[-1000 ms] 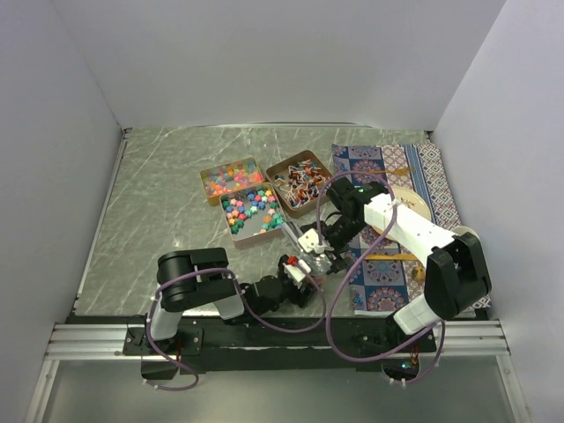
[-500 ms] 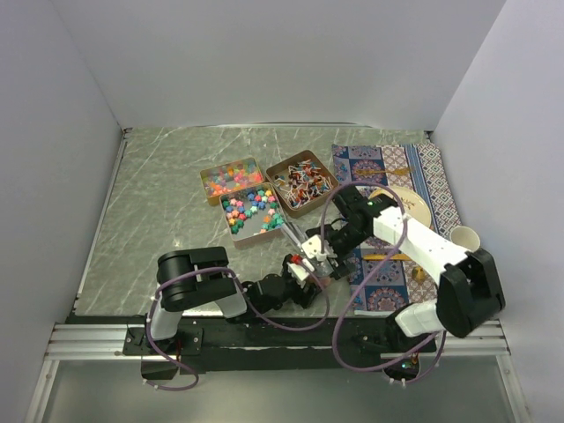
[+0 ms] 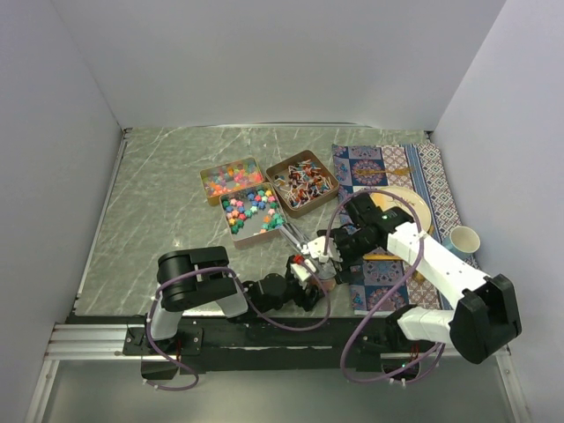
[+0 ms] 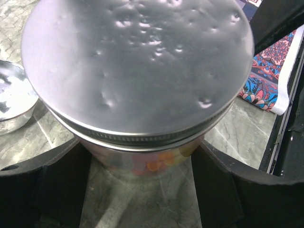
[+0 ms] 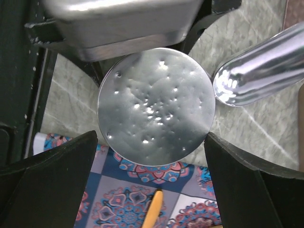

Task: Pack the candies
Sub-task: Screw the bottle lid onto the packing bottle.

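Right wrist view: round silver lid (image 5: 155, 107) in the middle, framed by spread right end effector (image 5: 151, 138); clear glass jar (image 4: 121, 164) of candies (image 4: 159, 165) clamped in left end effector (image 4: 142, 176).

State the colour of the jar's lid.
The lid is shiny silver with small dents, best seen in the left wrist view.

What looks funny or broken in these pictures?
The metal lid on the jar is covered in little dents and bumps, clear in both wrist views. The left hand grips the jar. Nothing else stands out.
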Robot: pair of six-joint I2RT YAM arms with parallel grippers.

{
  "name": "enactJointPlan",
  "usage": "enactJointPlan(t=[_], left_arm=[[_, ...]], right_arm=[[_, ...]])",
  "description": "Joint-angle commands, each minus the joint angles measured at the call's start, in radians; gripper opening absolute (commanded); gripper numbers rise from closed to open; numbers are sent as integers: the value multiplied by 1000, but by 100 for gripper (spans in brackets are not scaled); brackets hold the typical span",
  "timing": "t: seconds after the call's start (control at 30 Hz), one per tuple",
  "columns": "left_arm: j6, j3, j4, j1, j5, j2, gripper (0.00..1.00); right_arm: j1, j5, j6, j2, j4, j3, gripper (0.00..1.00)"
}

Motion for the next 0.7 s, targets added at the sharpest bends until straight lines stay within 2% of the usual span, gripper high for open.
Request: enactJointPlan(t=[0.0, 0.1, 0.23, 0.33, 0.5, 0.67], left_arm=[[-136, -68, -342, 27, -35, 77, 1], [-137, -61, -352, 28, -29, 87, 1], [-134, -56, -363, 27, -28, 90, 1], [-136, -55, -368, 27, -17, 90, 1], [-87, -42, -371, 19, -66, 105, 1], [-15, -19, -410, 7, -141, 108, 1]], right_arm=[[-8, 8, 129, 35, -156, 5, 100], [-28, 2, 126, -20, -223, -5, 100], [-31, 17, 145, -172, -259, -9, 100], [-43, 46, 145, -206, -266, 11, 100], [-51, 28, 154, -110, -145, 97, 100], [-59, -6, 97, 62, -157, 220, 100]])
